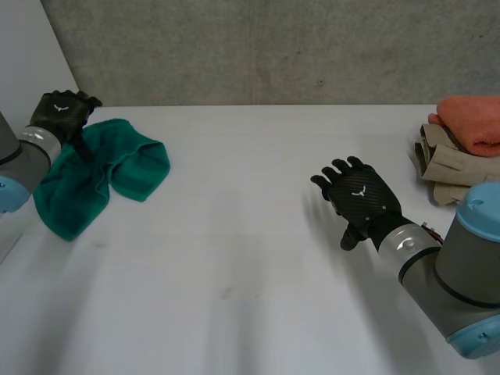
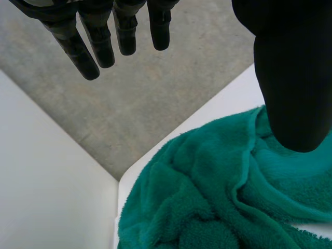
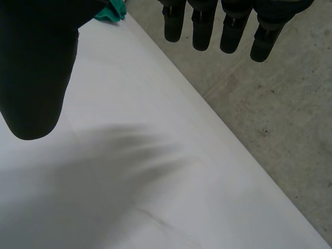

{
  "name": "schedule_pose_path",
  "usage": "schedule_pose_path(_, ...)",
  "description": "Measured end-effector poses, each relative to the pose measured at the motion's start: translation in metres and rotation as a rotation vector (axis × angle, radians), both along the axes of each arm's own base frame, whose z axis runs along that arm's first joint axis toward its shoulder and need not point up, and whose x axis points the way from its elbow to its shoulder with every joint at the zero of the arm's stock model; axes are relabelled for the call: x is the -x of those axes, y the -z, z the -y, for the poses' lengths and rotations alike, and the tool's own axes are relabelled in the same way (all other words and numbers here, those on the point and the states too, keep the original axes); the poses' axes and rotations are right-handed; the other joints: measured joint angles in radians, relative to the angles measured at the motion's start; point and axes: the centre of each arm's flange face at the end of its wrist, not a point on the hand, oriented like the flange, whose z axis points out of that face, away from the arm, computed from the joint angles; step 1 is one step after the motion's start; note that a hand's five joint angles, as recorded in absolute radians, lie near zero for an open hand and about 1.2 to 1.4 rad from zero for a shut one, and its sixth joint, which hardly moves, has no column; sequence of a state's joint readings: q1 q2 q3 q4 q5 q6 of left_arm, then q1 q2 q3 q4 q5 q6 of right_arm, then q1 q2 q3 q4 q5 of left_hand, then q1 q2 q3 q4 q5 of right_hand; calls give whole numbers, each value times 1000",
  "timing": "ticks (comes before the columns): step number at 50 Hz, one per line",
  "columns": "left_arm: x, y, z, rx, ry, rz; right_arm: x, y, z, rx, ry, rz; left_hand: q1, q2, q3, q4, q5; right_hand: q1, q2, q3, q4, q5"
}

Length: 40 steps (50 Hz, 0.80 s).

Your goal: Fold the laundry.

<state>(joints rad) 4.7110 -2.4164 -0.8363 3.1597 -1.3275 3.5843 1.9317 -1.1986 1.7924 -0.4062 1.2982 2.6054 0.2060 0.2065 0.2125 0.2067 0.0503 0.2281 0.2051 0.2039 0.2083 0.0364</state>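
The left hand [image 1: 64,111] is hovering, fingers straight and spread, with the crumpled green terry towel [image 1: 117,166] lying by its thumb (ungrasped). The right hand [image 1: 363,199] is hanging open-fingered over the white table [image 1: 234,266], well apart from the towel.

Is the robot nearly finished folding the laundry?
Partly. Done: an orange cloth lies folded on a folded beige cloth at the table's right edge. In hand: nothing; the left hand is open over the green towel, and the right hand is open above bare table. Left: the green towel is crumpled and needs folding.
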Motion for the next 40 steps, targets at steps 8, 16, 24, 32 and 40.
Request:
schedule_pose_path(8, 0, 28, 19, -45, 81, 109, 1, 3, 1, -10, 5, -2, 82, 81, 68, 85, 67, 0, 0, 0, 0, 0)
schedule_pose_path(16, -14, 69, 34, -59, 108, 255, 4, 4, 4, -11, 15, -3, 82, 81, 68, 85, 67, 0, 0, 0, 0, 0)
schedule_pose_path(24, -19, 89, 42, -24, 123, 253, 5, 7, 5, -19, 18, -8, 82, 81, 68, 85, 67, 0, 0, 0, 0, 0)
schedule_pose_path(32, -15, 102, 45, -3, 155, 226, 5, 9, 5, -27, 18, -12, 217, 208, 202, 206, 190, 0, 0, 0, 0, 0)
schedule_pose_path(40, -8, 109, 42, -11, 197, 215, 6, 10, 5, -31, 22, -13, 418, 406, 394, 403, 358, 0, 0, 0, 0, 0)
